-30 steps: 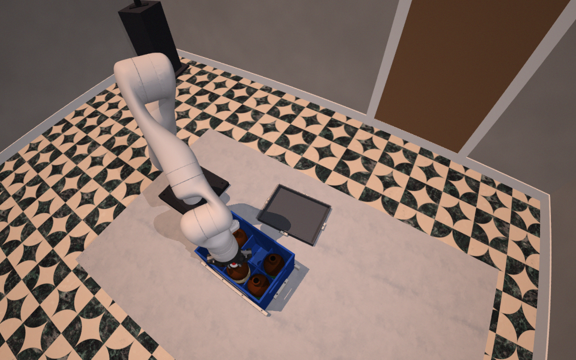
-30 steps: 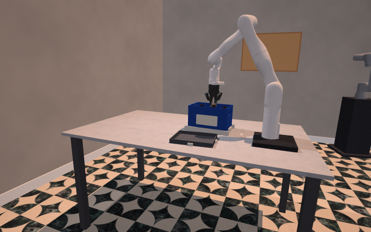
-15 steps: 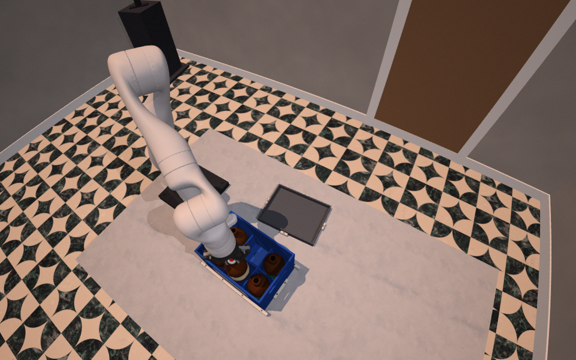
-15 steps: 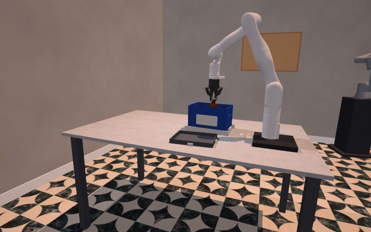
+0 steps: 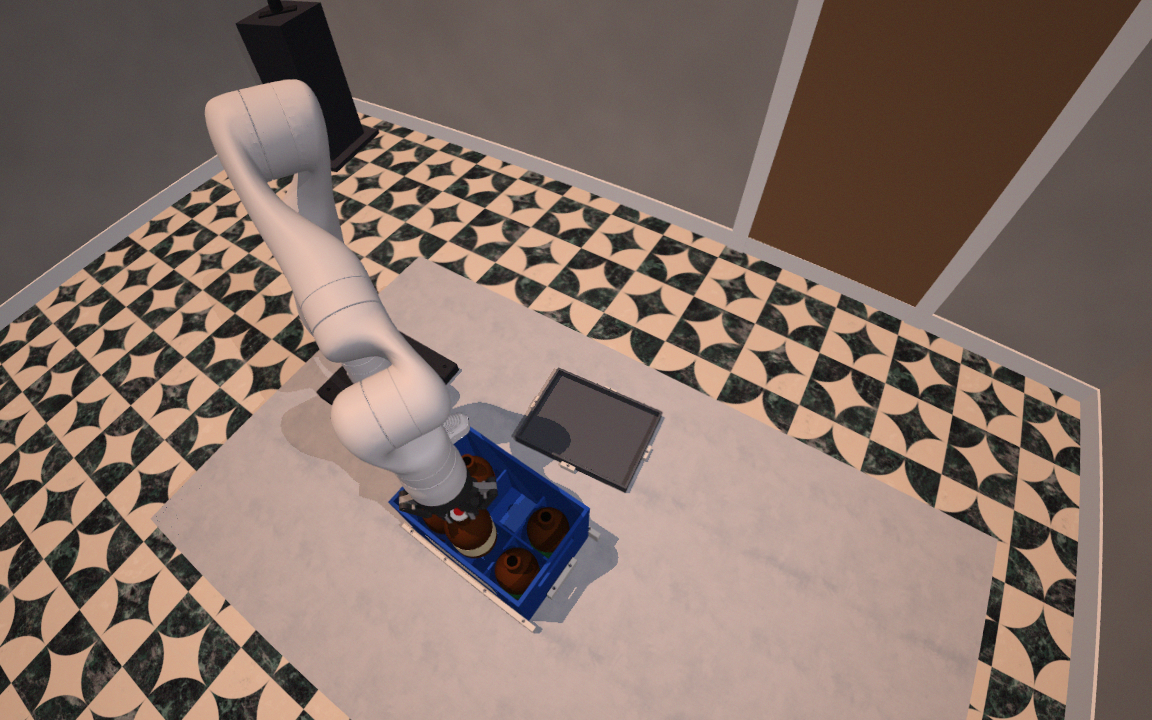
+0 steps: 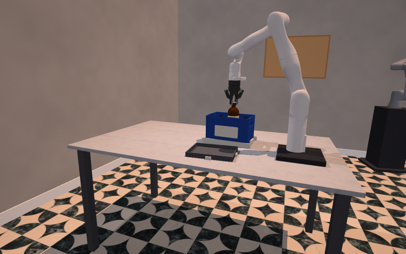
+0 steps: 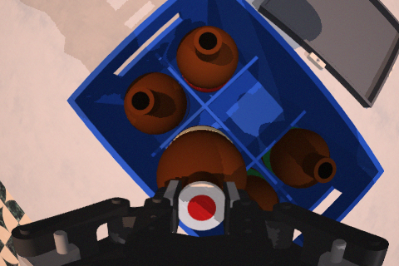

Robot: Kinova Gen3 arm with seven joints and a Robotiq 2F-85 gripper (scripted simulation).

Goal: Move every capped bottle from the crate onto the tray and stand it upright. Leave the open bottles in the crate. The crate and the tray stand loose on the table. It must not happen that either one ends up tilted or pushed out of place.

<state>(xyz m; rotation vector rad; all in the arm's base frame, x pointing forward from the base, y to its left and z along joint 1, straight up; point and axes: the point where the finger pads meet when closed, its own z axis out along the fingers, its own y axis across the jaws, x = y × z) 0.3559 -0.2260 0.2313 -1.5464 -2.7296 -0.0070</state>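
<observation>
My gripper (image 7: 202,195) is shut on the neck of a brown capped bottle (image 7: 201,166) with a white and red cap. The bottle hangs upright, partly lifted, its upper half above the rim of the blue crate (image 6: 229,127), as the side view shows (image 6: 233,111). Three open brown bottles stay in the crate's cells: one at the back (image 7: 208,56), one at the left (image 7: 153,102), one at the right (image 7: 304,156). Another brown bottle (image 7: 262,191) is partly hidden by my fingers; its top is hidden. The dark tray (image 5: 587,427) lies empty beside the crate.
The crate (image 5: 492,514) (image 7: 251,106) has one empty middle cell. My arm's black base (image 6: 301,155) stands on the table behind the crate. A second arm on a black pedestal (image 6: 389,136) stands off the table.
</observation>
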